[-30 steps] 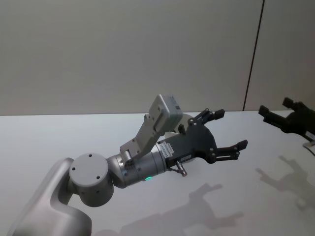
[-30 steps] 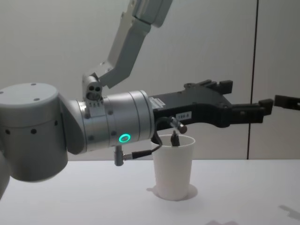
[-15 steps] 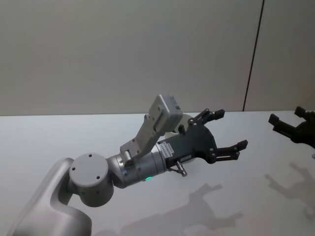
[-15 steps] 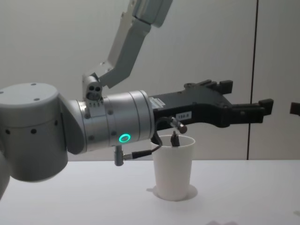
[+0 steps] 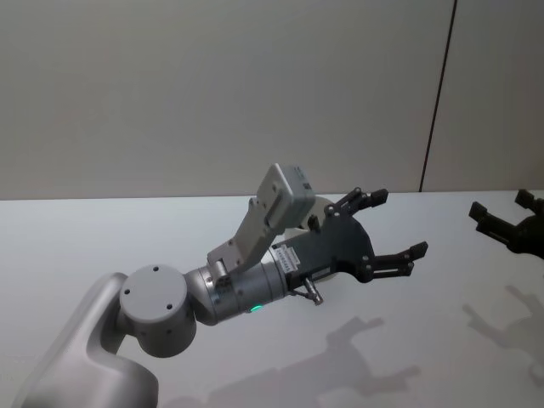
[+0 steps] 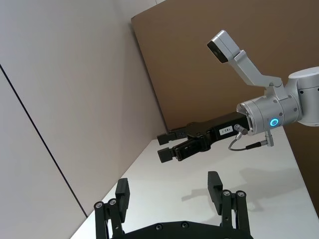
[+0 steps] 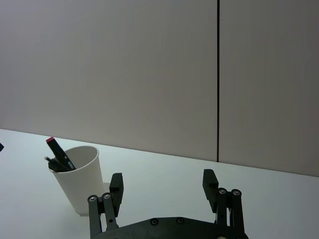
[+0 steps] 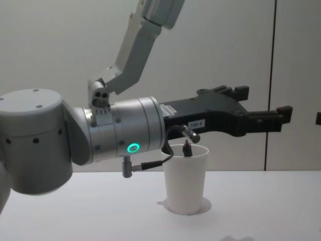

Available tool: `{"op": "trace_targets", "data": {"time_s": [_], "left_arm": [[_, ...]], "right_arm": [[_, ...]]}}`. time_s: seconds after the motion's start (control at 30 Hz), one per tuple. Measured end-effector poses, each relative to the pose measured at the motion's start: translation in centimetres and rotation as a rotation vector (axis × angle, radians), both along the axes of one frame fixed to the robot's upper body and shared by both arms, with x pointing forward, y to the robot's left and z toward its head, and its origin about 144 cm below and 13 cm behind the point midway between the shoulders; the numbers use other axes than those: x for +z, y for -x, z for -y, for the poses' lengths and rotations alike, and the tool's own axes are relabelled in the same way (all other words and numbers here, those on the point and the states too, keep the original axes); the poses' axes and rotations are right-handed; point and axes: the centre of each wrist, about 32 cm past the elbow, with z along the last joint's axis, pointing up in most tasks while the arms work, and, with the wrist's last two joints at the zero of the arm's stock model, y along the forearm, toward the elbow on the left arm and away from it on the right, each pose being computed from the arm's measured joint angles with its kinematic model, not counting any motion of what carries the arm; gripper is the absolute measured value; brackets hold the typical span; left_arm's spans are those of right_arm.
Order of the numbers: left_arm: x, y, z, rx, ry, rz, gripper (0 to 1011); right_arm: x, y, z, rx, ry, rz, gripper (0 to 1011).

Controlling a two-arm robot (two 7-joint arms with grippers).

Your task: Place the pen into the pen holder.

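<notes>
So my left gripper (image 5: 393, 228) is hanging in the air over the white table (image 5: 102, 238) with its black fingers (image 8: 281, 113) spread wide apart and nothing between them. From the chest camera it sits right above the plain white paper cup (image 8: 186, 178), the pen holder, with the fingers reaching past the rim toward my right side. The cup stands upright on the table, tapering toward its base.

The pen (image 7: 58, 151) is in the cup already. From my right wrist camera I can see a black pen with a red end leaning against the cup's wall, its top poking out over the rolled rim, and there's a second dark pen tip (image 7: 48, 160) just beside it. From the chest camera only dark tips show at the rim, right behind a small cable plug on my left wrist, so can't tell them apart there.

My right gripper (image 5: 507, 221) is off at the far right edge of the head view, well apart from the cup, also held up off the table. Its fingers (image 7: 209, 182) are spread too, holding nothing. A plain grey wall (image 5: 212, 93) with a dark vertical seam stands behind everything
</notes>
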Motion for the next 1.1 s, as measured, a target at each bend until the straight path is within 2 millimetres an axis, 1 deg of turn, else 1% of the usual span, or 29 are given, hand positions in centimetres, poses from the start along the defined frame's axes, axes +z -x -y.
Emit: {"op": "trace_targets", "data": {"time_s": [0.83,0.93,1.1], "left_arm": [[0.0,0.0,0.0,0.003,0.0,0.0,1003],[-0.1,0.1,-0.1,0.01,0.0,-0.001,1003],[-0.2,0.4,-0.4,0.048,0.003,-0.002,1003]], "right_arm": [[-0.1,0.4,-0.1,-0.01,0.002,-0.001,1002],[-0.1,0.5,-0.3,-0.012,0.005,0.0,1002],[-0.5,1.1,-1.6,-0.02,0.022,0.007,1002]]}}
